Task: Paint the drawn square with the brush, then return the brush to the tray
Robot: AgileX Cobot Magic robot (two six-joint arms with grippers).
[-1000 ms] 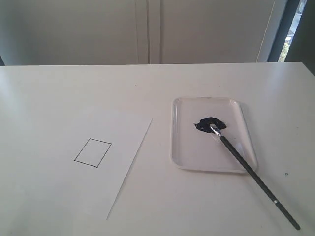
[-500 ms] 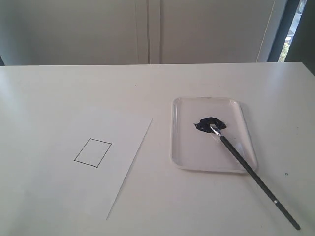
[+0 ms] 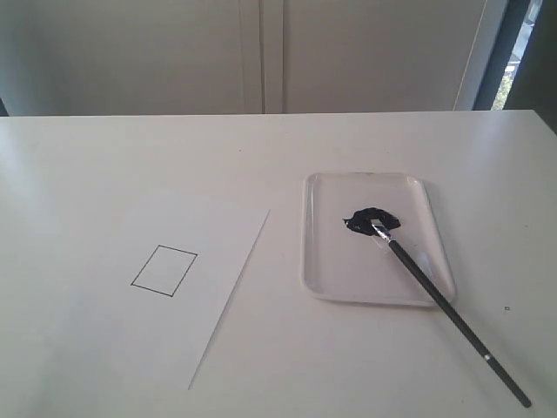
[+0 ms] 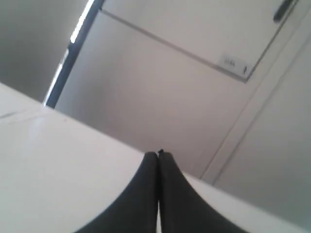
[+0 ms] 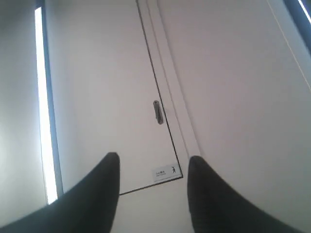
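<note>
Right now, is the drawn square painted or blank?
Blank. The drawn square is only a thin black outline, white inside; the brush lies across the tray rim.

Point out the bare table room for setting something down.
Bare: the wide strip of white table beyond the white paper sheet and the glossy white plastic tray; also the gap between them. Crowded: near right, where the long black-handled brush overhangs the tray.

Soft daylight, sheen on the tray — wrist views blurry.
</note>
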